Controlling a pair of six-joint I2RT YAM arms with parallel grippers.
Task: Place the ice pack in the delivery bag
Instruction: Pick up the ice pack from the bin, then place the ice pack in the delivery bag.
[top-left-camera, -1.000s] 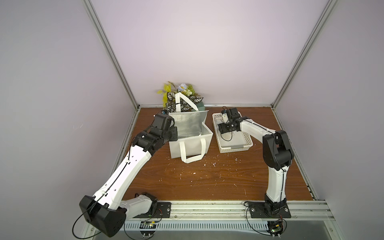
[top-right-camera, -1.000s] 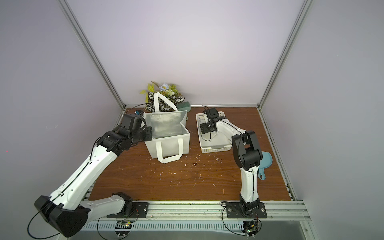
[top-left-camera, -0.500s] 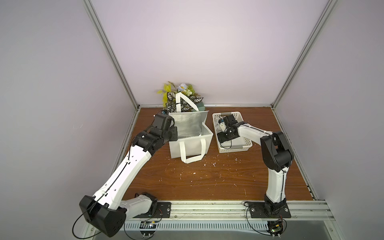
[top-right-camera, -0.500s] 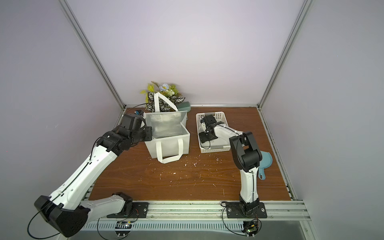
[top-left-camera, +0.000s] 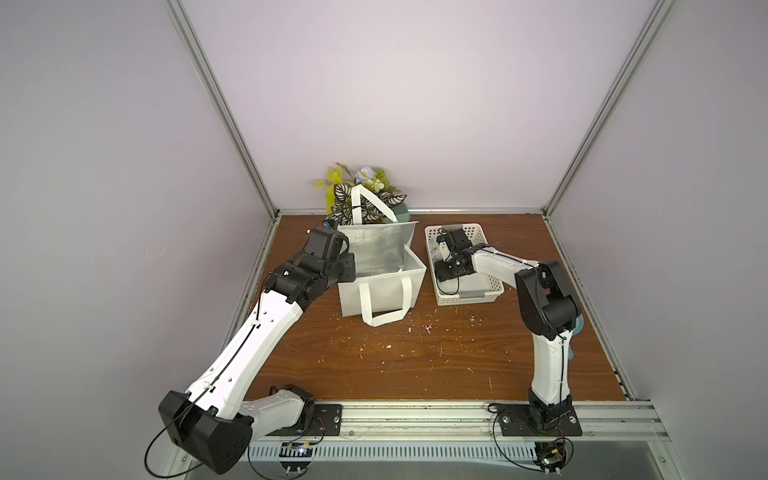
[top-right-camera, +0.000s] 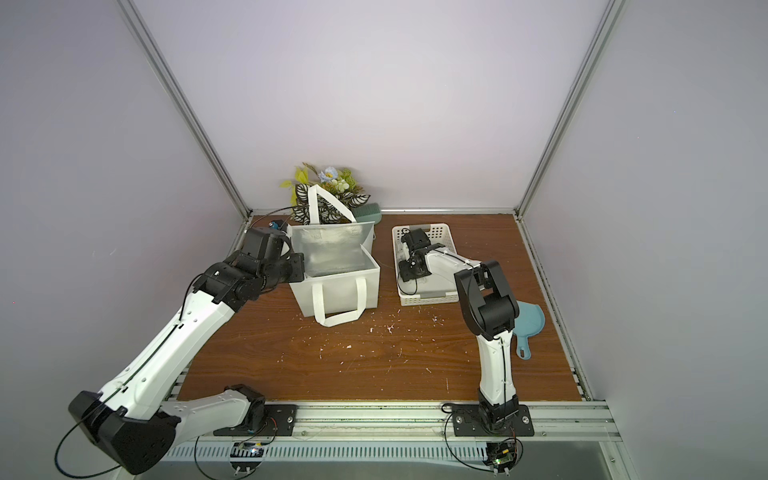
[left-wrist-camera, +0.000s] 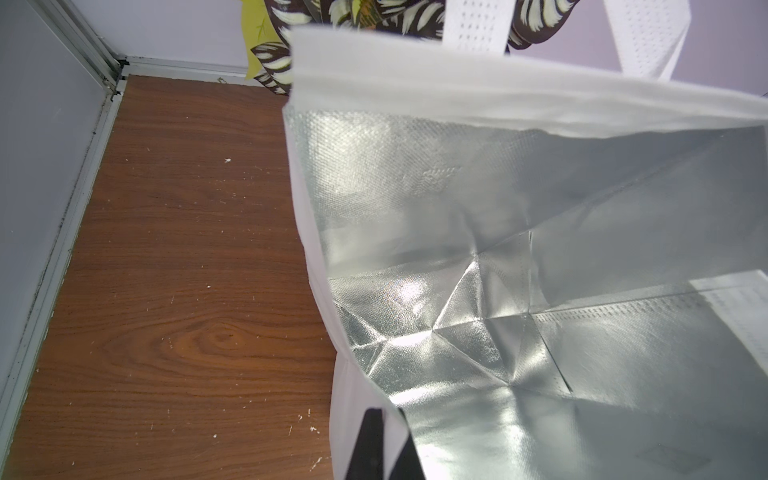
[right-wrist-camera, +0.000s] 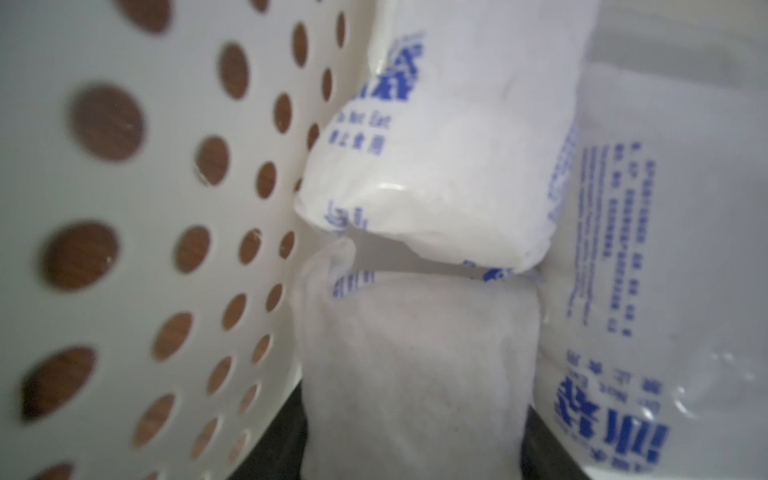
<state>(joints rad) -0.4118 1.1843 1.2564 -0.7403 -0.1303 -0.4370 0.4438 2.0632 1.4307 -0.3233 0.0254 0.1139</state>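
1. step in hand: pick-up. the right claw (right-wrist-camera: 415, 457) is down inside the white basket (top-left-camera: 469, 297), which sits just right of the bag (top-left-camera: 382, 286) on the far half of the table (top-left-camera: 415, 353).
2. the ice pack (right-wrist-camera: 415, 365) lies in the basket against the perforated wall, between the claw's dark fingers (right-wrist-camera: 293, 453). two other packs touch it: one (right-wrist-camera: 436, 145) overlaps its end, one (right-wrist-camera: 644, 291) lies alongside.
3. right claw state: the gap is about pack-wide and the fingers flank the pack. i can't tell whether they pinch it.
4. the left claw (left-wrist-camera: 390, 446) is clamped on the bag's left wall at the rim and holds the mouth open. the foil lining (left-wrist-camera: 540, 291) is in plain view, and the flap (top-left-camera: 376, 235) stands up on the far side.
5. progress: the pack isn't in the bag, so i judge this an early stage.
6. next move calls for:
   - a firm pinch on that one pack only
   - a lift clear of the basket rim
   - travel left over the bag's right wall
   - lowering into the mouth, then release
7. risks: a neighbouring pack could drag along, and the pouch looks soft and could sag or slip.
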